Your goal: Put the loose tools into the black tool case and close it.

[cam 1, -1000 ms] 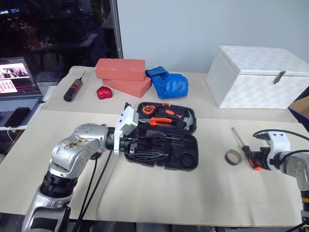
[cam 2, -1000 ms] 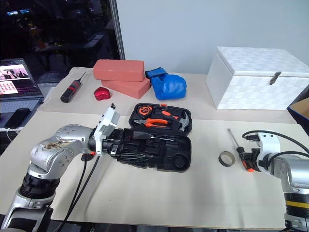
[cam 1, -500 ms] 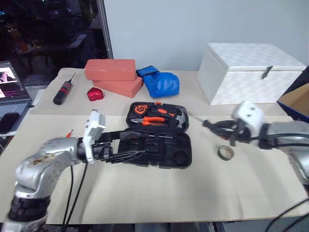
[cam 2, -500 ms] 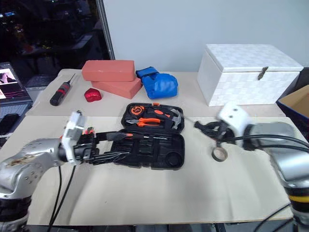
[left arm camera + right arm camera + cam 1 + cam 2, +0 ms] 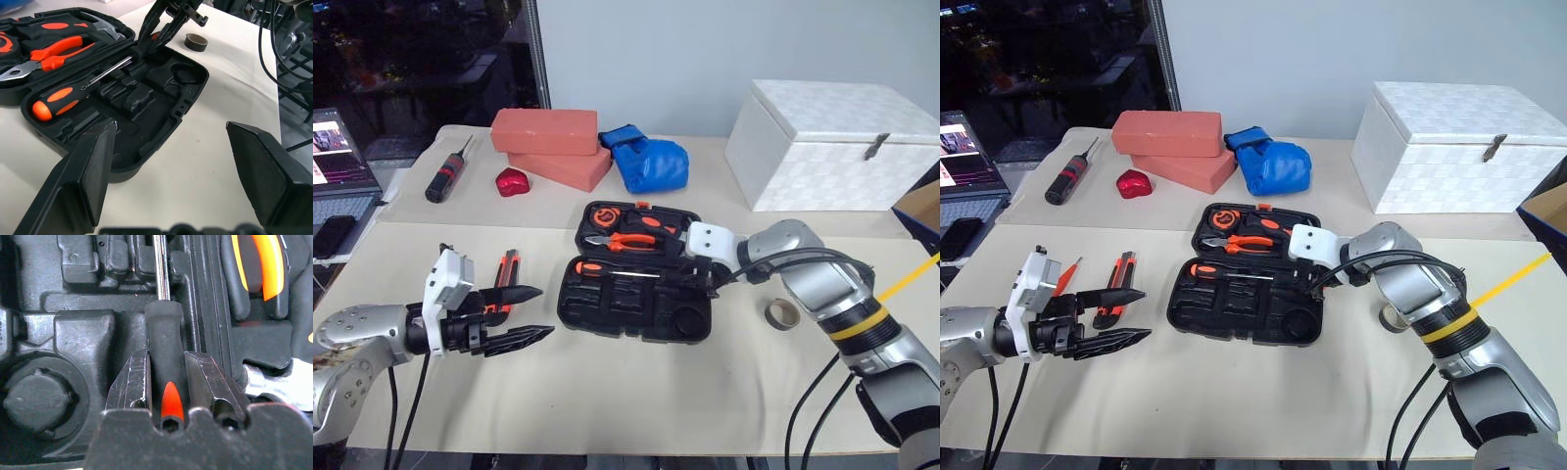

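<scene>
The right tool [image 5: 166, 382] grips a slim black-and-orange screwdriver [image 5: 164, 357] over the open black plastic clamshell case [image 5: 636, 313] (one screwdriver [image 5: 607, 271] already slotted). The left tool [image 5: 524, 313] gapes empty; beside it lies an orange-and-black utility knife [image 5: 506, 284]. Tan tape roll [image 5: 784, 313] remains on the desk [image 5: 636, 392], lid unclosed.

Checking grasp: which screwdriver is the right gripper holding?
The black-handled screwdriver with an orange mark, clamped in the right gripper over the open black plastic tool case; the black-and-red screwdriver lies apart, ungripped.
</scene>
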Available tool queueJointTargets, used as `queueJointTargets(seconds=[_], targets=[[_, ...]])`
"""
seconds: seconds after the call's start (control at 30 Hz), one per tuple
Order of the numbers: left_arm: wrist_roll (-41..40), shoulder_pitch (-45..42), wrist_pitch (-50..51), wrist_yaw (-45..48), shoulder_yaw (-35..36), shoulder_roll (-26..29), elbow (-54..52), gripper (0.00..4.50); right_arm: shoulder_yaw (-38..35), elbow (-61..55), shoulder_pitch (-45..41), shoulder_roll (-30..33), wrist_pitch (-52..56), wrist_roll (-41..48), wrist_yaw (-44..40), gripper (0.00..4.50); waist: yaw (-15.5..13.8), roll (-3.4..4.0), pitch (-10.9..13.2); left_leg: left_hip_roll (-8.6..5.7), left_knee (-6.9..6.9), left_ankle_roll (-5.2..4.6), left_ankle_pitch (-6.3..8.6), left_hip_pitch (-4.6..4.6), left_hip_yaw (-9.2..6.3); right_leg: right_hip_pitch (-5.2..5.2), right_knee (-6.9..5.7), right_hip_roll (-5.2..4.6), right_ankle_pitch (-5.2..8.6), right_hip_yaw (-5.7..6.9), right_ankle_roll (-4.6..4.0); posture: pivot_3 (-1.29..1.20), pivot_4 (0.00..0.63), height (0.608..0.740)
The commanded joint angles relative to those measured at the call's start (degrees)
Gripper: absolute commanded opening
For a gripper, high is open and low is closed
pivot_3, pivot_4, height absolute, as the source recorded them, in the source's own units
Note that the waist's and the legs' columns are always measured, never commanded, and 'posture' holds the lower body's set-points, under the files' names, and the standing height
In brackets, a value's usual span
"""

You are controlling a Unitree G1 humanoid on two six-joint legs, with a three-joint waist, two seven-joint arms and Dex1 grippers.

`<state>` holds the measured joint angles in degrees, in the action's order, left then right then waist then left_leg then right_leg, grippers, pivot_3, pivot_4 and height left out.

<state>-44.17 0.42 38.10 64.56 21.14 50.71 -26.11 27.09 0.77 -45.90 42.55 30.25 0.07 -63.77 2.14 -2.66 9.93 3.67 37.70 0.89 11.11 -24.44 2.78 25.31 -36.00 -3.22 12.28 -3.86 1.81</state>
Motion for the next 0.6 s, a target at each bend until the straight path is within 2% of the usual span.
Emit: queueJointTargets(seconds=[0.03,0.37,0.5,0.6], targets=[[-0.25,0.06,-1.26,-0.28,1.06,0.78,-1.14,3.80,1.59,-0.16,0.88,-0.63,2.79,-1.22,-2.15,0.73,-0.07,0.00,0.00,0.01,0.00,0.00,0.00,0.12,0.02,-0.09,-0.01,0.00,0.01,0.00,0.01,0.00,0.150,0.740],[0.32,-0.40,-1.86,-0.73,-0.27,0.66,-0.81,3.80,-0.89,-3.01,1.27,-3.80,9.94,-0.31,-1.60,0.73,0.35,0.00,0.00,0.17,-0.01,0.01,0.00,0.22,0.10,-0.09,-0.07,0.11,0.00,0.00,-0.06,0.00,0.150,0.740],[0.23,-0.66,-1.82,-1.16,-0.33,0.48,-0.66,3.80,-5.86,-5.31,1.92,-5.85,11.30,3.07,-0.39,0.73,0.42,0.00,0.00,0.20,-0.01,0.01,0.00,0.22,0.10,-0.08,-0.10,0.14,0.00,0.00,-0.06,0.00,0.150,0.740],[0.45,-0.50,-2.00,-1.20,-0.44,0.42,-0.60,3.80,-6.89,-6.69,2.52,-5.76,11.63,3.86,-0.41,0.73,0.38,0.05,0.04,0.19,-0.01,0.01,-0.01,0.18,0.10,-0.04,-0.13,0.14,-0.01,0.00,-0.07,0.00,0.150,0.740]])
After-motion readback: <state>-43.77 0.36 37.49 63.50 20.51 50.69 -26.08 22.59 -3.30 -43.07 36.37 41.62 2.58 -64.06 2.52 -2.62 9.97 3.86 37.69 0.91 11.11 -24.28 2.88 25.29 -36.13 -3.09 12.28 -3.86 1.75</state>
